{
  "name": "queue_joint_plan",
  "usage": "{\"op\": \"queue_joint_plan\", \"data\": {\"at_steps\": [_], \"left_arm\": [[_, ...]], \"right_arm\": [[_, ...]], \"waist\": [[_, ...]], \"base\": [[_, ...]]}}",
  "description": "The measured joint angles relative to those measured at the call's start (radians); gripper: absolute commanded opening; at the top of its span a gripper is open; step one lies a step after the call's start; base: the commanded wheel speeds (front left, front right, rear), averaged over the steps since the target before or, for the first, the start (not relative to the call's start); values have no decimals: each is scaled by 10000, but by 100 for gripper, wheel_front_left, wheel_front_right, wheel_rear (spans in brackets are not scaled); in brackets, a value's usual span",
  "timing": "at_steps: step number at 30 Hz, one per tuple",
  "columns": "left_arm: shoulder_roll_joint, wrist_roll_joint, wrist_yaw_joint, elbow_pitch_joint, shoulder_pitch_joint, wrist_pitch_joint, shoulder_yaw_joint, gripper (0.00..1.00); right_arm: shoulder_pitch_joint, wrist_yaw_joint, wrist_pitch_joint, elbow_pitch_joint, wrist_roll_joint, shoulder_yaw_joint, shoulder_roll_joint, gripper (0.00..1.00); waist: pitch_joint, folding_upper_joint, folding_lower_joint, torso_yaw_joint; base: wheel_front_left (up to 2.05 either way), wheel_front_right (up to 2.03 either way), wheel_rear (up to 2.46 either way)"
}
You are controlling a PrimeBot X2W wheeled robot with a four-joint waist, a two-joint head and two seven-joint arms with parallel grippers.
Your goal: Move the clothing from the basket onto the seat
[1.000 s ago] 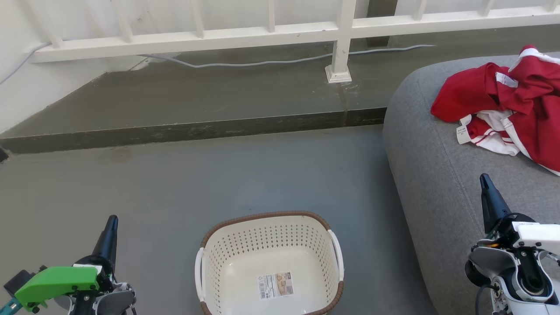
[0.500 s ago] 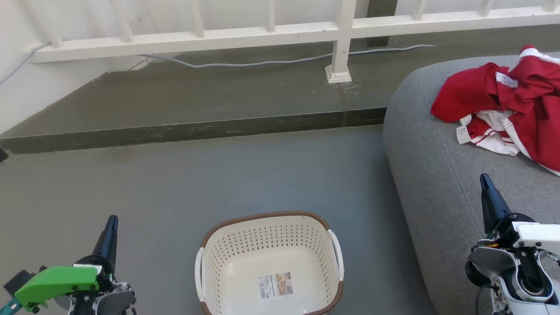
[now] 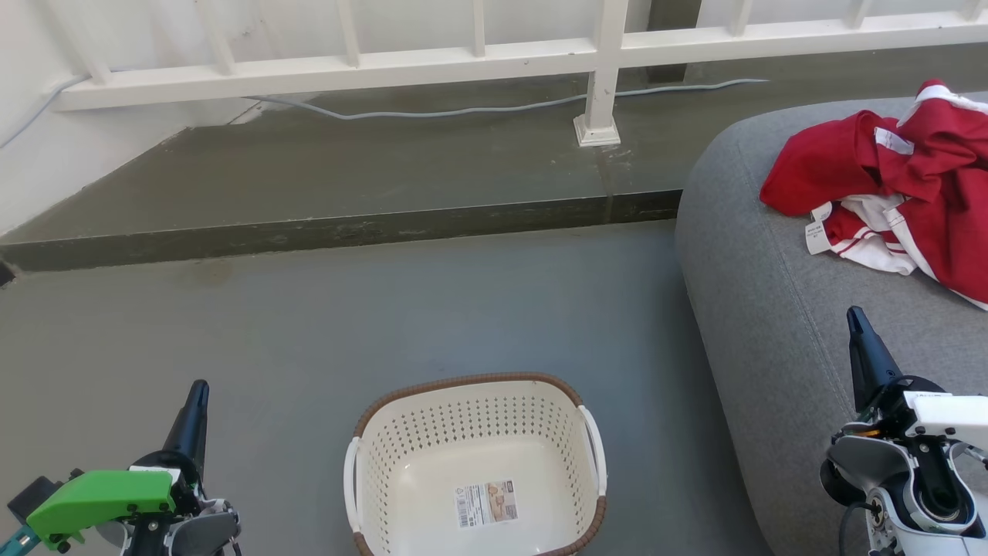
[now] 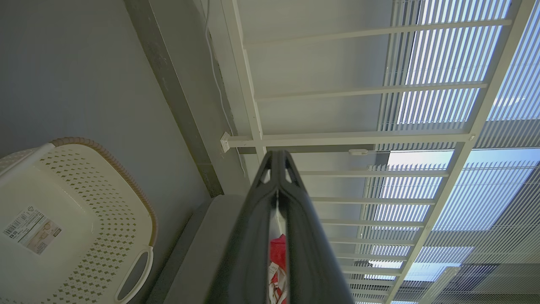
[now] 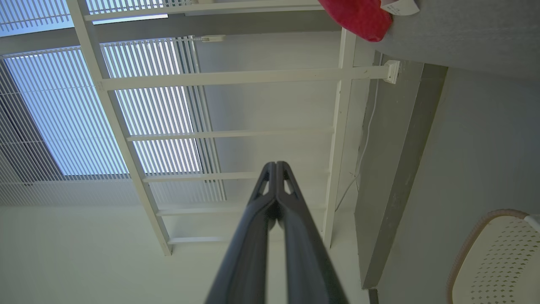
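**Basket emptied, clothing at rest on the seat**

Across the preceding second nothing was seen to shift in the head view; arms, basket and garments were found in the same places, so the transfer was judged complete or at a pause, with no lift under way. The clothing (image 3: 888,185) was heaped on the far right part of the seat (image 3: 772,324), well apart from the basket (image 3: 463,382); the basket stood on the floor (image 3: 347,309) just beside the seat's left edge, and only a sticker (image 3: 485,503) was seen on its bottom. The left end effector (image 3: 198,390) was held low at the left, its fingers pressed together on nothing; the right end effector (image 3: 854,318) was held over the seat's near part, likewise pressed together and empty. The heap was crumpled, so no true heading could be given; its longer run lay across the head view and was cut off at the right edge, with a rounded red lobe turned towards the seat's left edge. The basket's opening faced upward, and its long axis ran from handle to handle across the head view.
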Motion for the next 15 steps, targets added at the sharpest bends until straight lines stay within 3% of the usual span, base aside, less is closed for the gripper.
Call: {"op": "queue_joint_plan", "data": {"at_steps": [15], "left_arm": [[-8,0,0,-2,-3,0,8,0]], "right_arm": [[0,0,44,-2,0,-2,13,0]], "waist": [[1,0,0,1]], "base": [[0,0,0]]}}
